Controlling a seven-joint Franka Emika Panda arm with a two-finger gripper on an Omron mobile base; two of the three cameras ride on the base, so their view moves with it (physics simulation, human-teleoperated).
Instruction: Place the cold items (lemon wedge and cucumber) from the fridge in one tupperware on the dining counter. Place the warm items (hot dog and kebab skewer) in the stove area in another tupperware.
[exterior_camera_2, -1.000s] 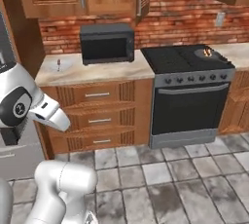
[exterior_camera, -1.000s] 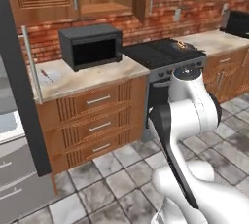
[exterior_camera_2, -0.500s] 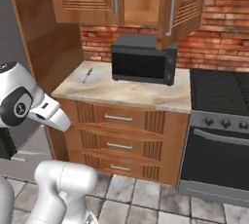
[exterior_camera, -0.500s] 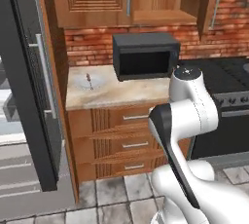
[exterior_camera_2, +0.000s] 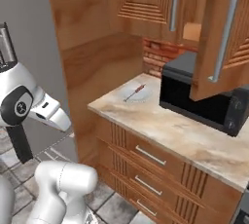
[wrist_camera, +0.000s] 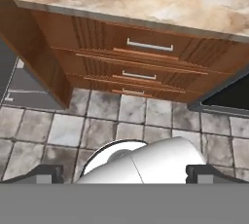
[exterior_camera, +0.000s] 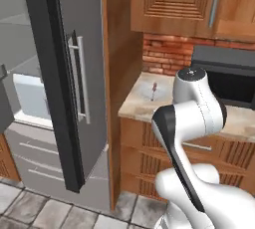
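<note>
Right base view, kebab skewer (exterior_camera_2: 133, 92) lying flat on counter (exterior_camera_2: 194, 140), pointing toward microwave (exterior_camera_2: 204, 96), gripper (wrist_camera: 124, 175) wide apart, empty

skewer (exterior_camera_2: 133, 92) lies on plate (exterior_camera_2: 141, 96) on beige worktop (exterior_camera_2: 180, 133) | black microwave (exterior_camera_2: 204, 100) just right of it | three drawers (exterior_camera_2: 148, 169) below | arm (exterior_camera_2: 29, 106) at left

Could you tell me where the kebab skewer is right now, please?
The kebab skewer lies on a small pale plate on the beige wall counter, just left of the black microwave and right of the fridge.
</note>
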